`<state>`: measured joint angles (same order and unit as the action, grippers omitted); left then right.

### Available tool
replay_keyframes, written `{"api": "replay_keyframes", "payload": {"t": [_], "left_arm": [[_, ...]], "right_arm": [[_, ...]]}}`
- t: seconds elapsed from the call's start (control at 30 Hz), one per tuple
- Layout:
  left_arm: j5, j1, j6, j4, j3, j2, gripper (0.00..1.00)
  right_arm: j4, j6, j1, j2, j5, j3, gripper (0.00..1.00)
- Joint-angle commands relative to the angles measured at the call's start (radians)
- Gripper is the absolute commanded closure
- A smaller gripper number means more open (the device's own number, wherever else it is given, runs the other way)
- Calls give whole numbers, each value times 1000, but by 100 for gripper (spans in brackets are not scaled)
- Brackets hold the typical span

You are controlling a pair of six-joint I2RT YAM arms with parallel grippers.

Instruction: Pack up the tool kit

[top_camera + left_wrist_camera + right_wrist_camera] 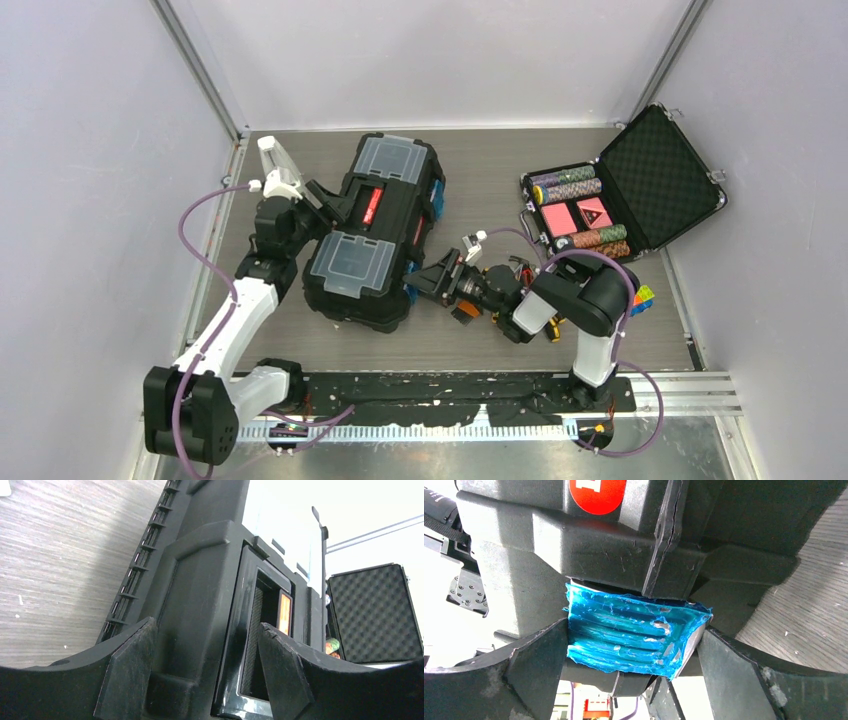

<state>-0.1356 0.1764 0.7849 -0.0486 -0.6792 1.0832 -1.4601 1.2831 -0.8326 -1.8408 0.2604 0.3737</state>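
Note:
The black toolbox (372, 232) lies with its lid shut at the table's left middle, showing two clear grey lid compartments and a red-labelled handle (373, 205). My left gripper (325, 205) is open, its jaws astride the handle end of the lid (207, 645). My right gripper (432, 280) is open, with the near blue latch (634, 632) filling the gap between its fingers on the box's right side (599, 545). Orange-and-black tool handles (466, 310) lie beneath the right arm, mostly hidden. No pliers or hammer show.
An open foam-lined black case (655, 165) with poker chips and red cards stands at the back right; its foam lid shows in the left wrist view (372, 612). A small multicoloured cube (642, 298) sits by the right arm. Grey walls enclose the table.

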Motion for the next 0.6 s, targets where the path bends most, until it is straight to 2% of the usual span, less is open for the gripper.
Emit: {"api": "replay_keyframes", "payload": {"t": [0.0, 0.13, 0.3, 0.4, 0.57], "left_arm": [[-157, 115, 98, 173, 118, 57, 27], [-163, 115, 103, 156, 148, 57, 28], [-156, 115, 121, 130, 183, 57, 29], [-155, 115, 122, 127, 179, 75, 30], [-132, 116, 120, 124, 186, 85, 30]], "right_arm": [[-159, -59, -28, -33, -1, 165, 5], [-159, -65, -16, -10, 6, 170, 1], [-158, -59, 19, 78, 10, 140, 22], [-155, -58, 26, 106, 21, 138, 31], [-157, -31, 28, 111, 44, 174, 38]]}}
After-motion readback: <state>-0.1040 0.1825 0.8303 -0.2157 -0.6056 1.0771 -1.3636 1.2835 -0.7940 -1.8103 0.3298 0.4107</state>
